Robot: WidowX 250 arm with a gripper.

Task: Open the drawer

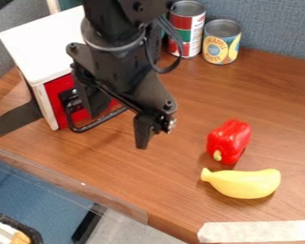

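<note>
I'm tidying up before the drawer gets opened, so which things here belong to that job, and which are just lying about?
Part of the job:
- white box with the red front
- black handle
- gripper

Just lying about:
- pepper
- banana
- tall can
- short can
- tape

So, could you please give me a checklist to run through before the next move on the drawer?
1. Drawer front in full view: not ok, the arm covers part of it.
2. Firm hold on the drawer: not ok, the gripper is open.
3. Pepper away from the drawer: ok, well off to its right.
4. Banana away from the drawer: ok, near the table's front edge.
5. Tall can and short can upright: ok.
</note>
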